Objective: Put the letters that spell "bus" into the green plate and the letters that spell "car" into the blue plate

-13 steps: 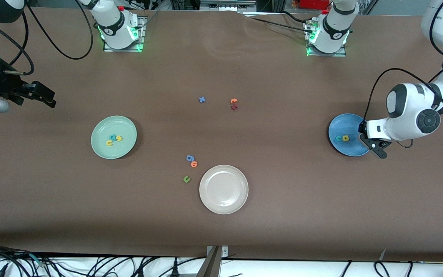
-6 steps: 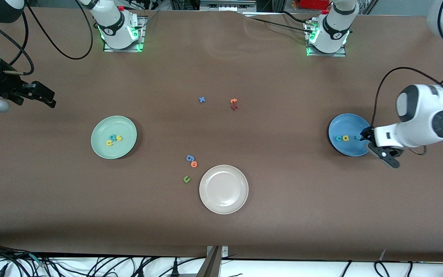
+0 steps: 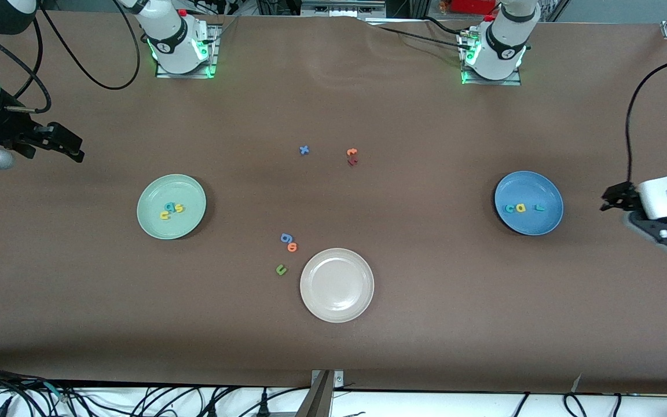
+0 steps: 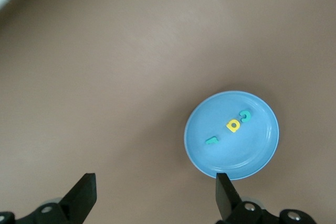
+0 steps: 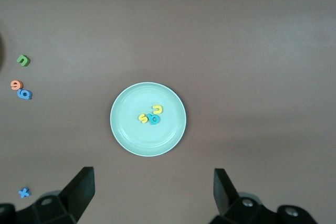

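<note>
Since both spread, empty end effectors, left end effector (image 4: 152,195) and right end effector (image 5: 152,192), hang off the plates, only a stray re-reach could scatter sorted letters.

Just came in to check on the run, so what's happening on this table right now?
Two arms are sorting foam letters. The green plate holds the "bus" letters, and the blue plate holds the "car" letters. The left end effector is open and empty, beside the blue plate. The right end effector waits open, toward its own end. Spare letters and a beige plate remain mid-table.
</note>
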Robot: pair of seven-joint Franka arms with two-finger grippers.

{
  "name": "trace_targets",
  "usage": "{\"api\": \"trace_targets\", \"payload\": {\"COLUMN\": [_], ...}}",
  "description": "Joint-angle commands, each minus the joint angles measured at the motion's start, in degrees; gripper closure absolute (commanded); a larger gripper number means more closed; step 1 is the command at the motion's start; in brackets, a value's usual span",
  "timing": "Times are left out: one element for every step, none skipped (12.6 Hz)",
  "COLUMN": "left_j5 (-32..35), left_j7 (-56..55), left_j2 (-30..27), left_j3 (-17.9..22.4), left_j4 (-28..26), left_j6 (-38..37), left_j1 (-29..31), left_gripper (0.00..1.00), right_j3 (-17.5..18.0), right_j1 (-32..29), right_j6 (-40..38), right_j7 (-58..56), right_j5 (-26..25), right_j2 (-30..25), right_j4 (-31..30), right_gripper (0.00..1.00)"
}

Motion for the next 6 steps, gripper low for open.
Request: {"api": "trace_targets", "payload": {"left_j5": [-2.02,-2.19,-3.24,-3.25,-2.99,-2.90], "left_j7": [-0.69,-1.40,-3.14,-6.38,-10.42,-12.63], "left_j2": [-0.24,-0.68,-1.21,-1.99,-2.44,-3.05], "left_j3": [-1.01,-1.27,-2.41,-3.38,-3.82,-4.87], "left_j4": [6.99,7.79,8.06,8.06,8.06,8.06], "left_j6": [-4.09,-4.10,-4.01,-4.01,-4.18,-5.14], "left_j1": [-0.43,-0.34,-0.34,-0.34,-0.34,-0.25], "left_gripper": [0.00,0.00,0.00,0.00,0.00,0.00], "right_j3": [0.02,0.02,0.02,0.02,0.02,0.02], "right_j1": [0.11,0.11,0.11,0.11,0.11,0.11], "right_j6": [-1.14,-1.14,-1.49,-1.58,-1.49,-1.49], "right_j7": [-0.16,-0.16,-0.16,-0.16,-0.16,-0.16], "right_j5": [0.07,0.07,0.07,0.07,0.07,0.07], "right_j2": [0.60,0.60,0.60,0.60,0.60,0.60], "right_j4": [1.43,1.43,1.43,1.43,1.43,1.43], "right_gripper": [0.00,0.00,0.00,0.00,0.00,0.00]}}
